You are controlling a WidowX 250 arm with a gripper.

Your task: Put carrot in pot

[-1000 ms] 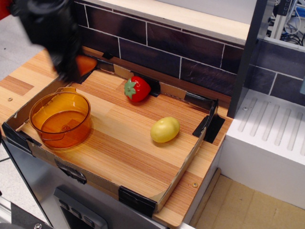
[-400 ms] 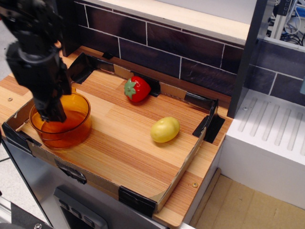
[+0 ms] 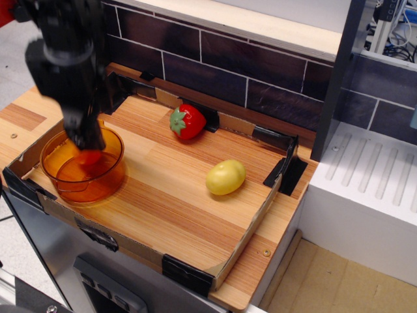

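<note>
The amber-orange pot (image 3: 104,186) stands at the front left corner of the wooden tray. The small orange carrot (image 3: 88,158) lies inside the pot, near its back wall. My black gripper (image 3: 87,138) hangs over the pot with its fingertips just above the carrot. The dark fingers look slightly parted and hold nothing. The arm hides part of the pot's back rim.
A red strawberry (image 3: 187,121) with green leaves sits at the back of the tray (image 3: 169,215). A yellow potato (image 3: 225,177) lies right of centre. A dark tiled wall runs behind, and a white dish rack (image 3: 371,189) stands to the right.
My gripper carried the carrot from the tray's back left corner down into the pot. It has since risen and shifted slightly right, leaving the carrot in the pot.
</note>
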